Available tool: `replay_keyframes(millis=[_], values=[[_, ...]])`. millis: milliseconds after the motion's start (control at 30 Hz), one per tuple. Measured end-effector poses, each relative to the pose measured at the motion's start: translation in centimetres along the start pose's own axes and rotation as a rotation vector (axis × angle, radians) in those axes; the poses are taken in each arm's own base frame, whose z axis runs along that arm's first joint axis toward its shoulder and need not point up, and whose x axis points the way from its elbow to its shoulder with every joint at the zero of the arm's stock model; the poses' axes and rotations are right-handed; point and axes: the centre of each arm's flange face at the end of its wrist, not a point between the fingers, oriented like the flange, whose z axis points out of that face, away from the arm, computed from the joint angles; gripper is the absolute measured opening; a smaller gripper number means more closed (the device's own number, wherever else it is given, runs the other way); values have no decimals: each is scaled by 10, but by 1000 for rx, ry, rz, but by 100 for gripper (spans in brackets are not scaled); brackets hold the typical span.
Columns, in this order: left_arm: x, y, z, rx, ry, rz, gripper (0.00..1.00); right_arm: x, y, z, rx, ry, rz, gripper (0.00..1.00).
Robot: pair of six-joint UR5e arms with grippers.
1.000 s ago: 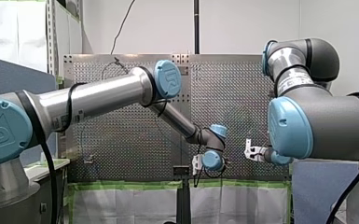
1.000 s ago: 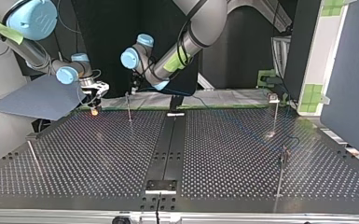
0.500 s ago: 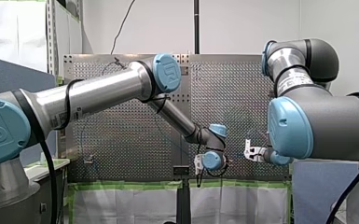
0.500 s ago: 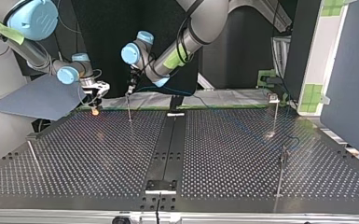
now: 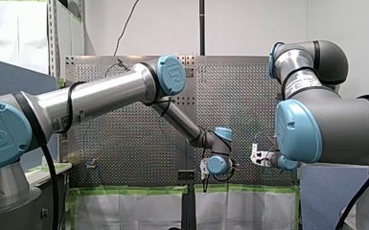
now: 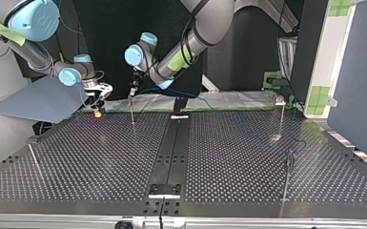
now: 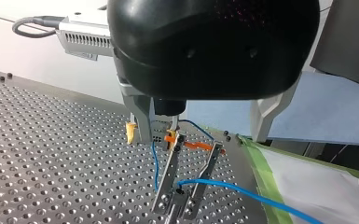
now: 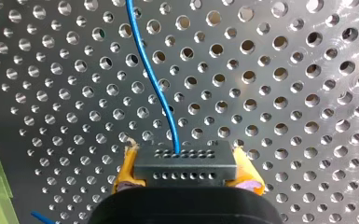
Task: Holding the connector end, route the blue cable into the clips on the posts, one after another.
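Blue cable [image 8: 151,81] runs out of the black connector [image 8: 185,163] and away over the perforated table [image 6: 229,157] in my right wrist view. My right gripper [image 8: 185,173] is clamped on that connector, with a yellow pad [image 8: 123,171] on each side of it. In the top view this gripper hangs nose-down over the table's far edge at the view's left, its wrist bent just above it. My left arm [image 5: 110,93] reaches in from the front view's left, upper link nearly level. Its forearm slopes down to a wrist that turns my left gripper [image 7: 175,205] downward, near the right one. The left gripper sits directly over a thin post [image 6: 131,112] by the far edge. In the left wrist view its metal fingers [image 7: 168,172] stand apart, with the post's two-pronged clip showing between them. The cable crosses at the base of the clip's prongs, then trails off past the green tape [image 7: 261,177]. The connector and both pads of the right gripper show just beyond the fingers.
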Motion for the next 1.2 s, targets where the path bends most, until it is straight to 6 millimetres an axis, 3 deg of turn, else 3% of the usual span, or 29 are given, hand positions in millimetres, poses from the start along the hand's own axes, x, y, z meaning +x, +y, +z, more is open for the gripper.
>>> replay_keyframes(millis=[600, 867, 1200], values=[[2, 1, -2, -11, 17, 8, 100, -3, 0, 0, 1, -3, 2, 0], [7, 9, -13, -60, 55, 35, 100, -3, 1, -1, -1, -4, 4, 0], [-29, 8, -31, -65, -18, 6, 100, -5, 2, -1, -7, -6, 2, 0]])
